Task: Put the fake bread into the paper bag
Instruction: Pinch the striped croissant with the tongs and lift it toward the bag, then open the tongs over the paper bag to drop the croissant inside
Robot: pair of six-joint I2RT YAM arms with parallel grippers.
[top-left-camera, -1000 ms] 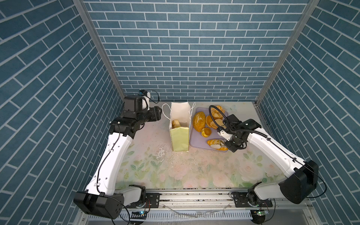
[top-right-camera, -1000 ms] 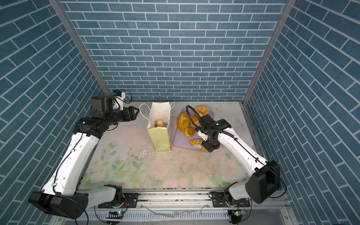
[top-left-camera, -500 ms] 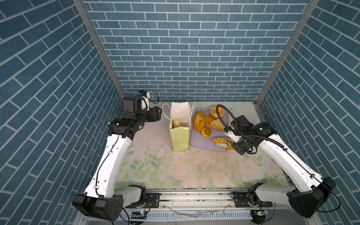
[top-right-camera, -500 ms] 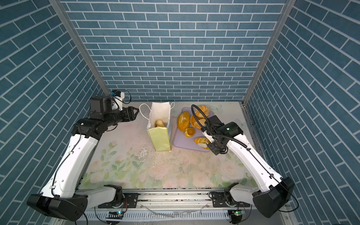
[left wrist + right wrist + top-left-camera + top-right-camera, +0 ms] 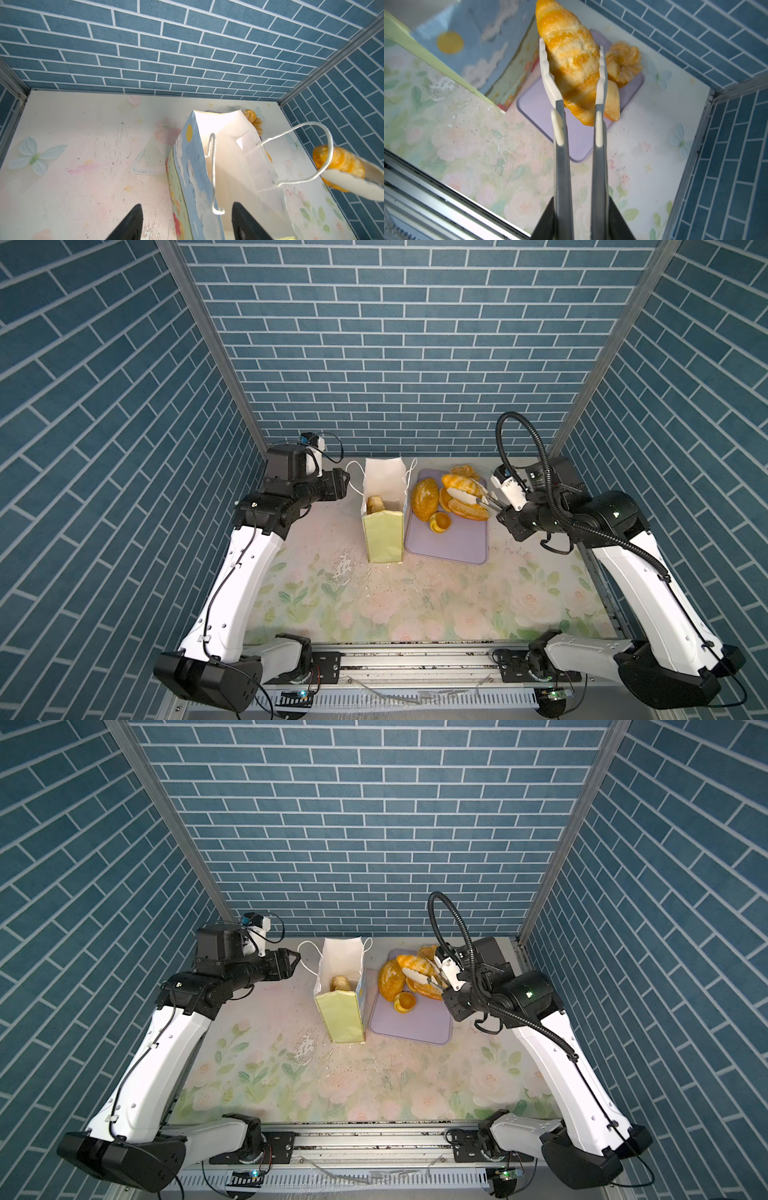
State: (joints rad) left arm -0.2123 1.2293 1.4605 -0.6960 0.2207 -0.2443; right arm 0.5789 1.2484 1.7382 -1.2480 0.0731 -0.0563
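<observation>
striped golden sugar-dusted croissant [image 5: 571, 60] pinched in tongs [image 5: 562, 176] clamped by right gripper [image 5: 581, 224]; left gripper [image 5: 187, 207] spread.

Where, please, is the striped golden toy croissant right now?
In both top views, the croissant hangs right of centre in white-tipped tongs above the lavender tray.

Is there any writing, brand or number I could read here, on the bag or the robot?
The paper bag: painted sun and clouds only, no words.
The black box on the right arm: tiny pale marks, too small to read.
The tongs, bread, tray: nothing written.
</observation>
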